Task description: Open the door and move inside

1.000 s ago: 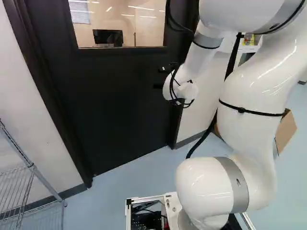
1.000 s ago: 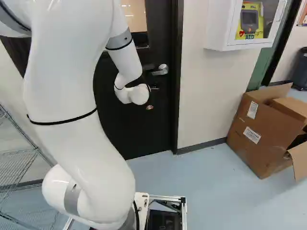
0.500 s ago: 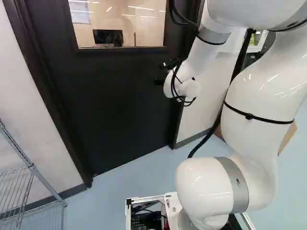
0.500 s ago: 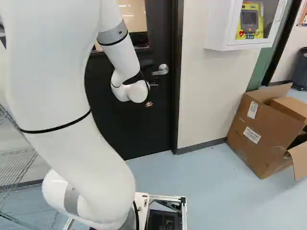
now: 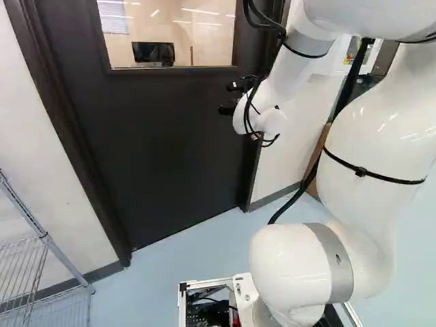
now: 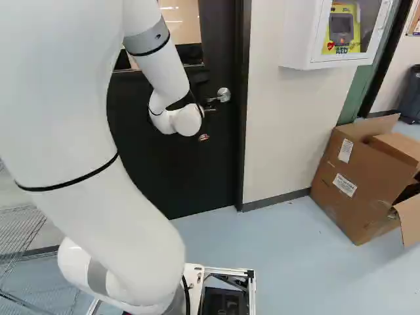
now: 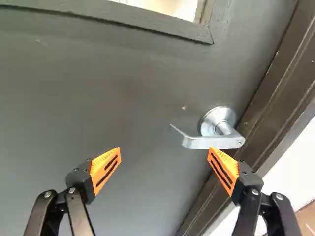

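Wrist view: lever handle [image 7: 212, 142] is roughly 2 o'clock from my claw [image 5: 225, 99], near one orange pad [image 7: 224, 169]. Claw's wide open, black door [image 5: 157, 143] at my 12. Cardboard box [image 6: 354, 184] around 3 o'clock, right base view.

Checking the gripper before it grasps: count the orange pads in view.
2, both on the gripper in the wrist view: one pad appears beside the lever handle, the other pad well apart from it, in front of the door.

The pale blue floor [image 6: 295, 269] carries 1 open cardboard box [image 6: 357, 187] and 1 dark bin [image 6: 412, 98].
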You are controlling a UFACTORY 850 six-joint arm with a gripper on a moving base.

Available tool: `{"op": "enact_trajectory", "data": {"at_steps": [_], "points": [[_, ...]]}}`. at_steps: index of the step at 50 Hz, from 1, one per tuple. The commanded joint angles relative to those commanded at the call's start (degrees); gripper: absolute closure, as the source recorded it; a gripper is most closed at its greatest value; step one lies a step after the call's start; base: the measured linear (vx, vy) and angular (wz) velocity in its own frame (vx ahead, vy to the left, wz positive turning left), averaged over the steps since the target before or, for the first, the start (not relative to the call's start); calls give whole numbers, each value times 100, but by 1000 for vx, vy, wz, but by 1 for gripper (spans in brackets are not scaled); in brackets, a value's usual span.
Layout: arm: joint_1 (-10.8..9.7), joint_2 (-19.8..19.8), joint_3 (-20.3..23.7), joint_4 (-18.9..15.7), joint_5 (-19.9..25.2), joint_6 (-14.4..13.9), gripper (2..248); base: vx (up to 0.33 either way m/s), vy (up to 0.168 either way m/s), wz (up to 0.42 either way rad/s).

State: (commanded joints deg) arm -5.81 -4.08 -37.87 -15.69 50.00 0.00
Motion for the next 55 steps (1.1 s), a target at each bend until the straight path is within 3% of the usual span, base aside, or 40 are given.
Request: {"op": "enact_trajectory", "data": {"at_steps": [20,55], "points": [[-3,73,-190,0,0,0,3,0,0,0],[-36,-227,-609,0,0,0,3,0,0,0]]}}
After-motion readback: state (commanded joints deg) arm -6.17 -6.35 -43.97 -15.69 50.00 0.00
